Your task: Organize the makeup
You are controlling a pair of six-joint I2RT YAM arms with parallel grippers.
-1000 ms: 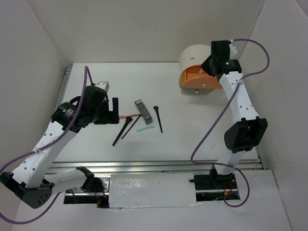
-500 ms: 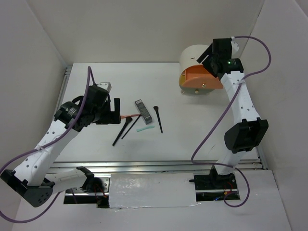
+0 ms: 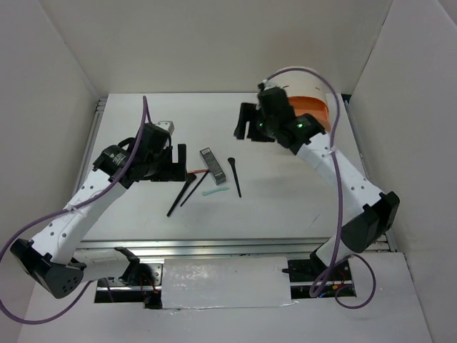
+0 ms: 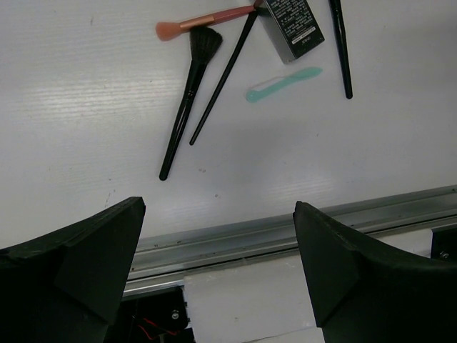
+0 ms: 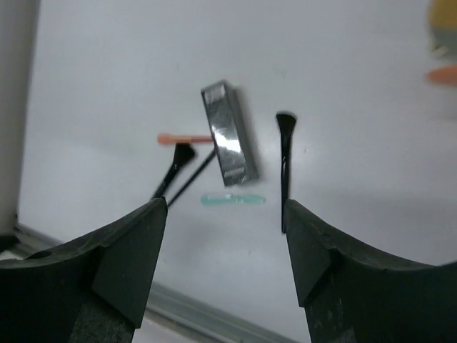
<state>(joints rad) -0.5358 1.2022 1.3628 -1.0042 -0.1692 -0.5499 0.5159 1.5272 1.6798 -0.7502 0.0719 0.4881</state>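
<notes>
On the white table [image 3: 285,193] the makeup [image 3: 212,159] lies between left jaws and right jaws, both gaping, empty.

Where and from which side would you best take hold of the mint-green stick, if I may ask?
Take the mint-green stick at its middle, pinched across its narrow width, coming straight down from above. It lies flat on the table, apart from the grey tube and the black brush near its tip.
</notes>
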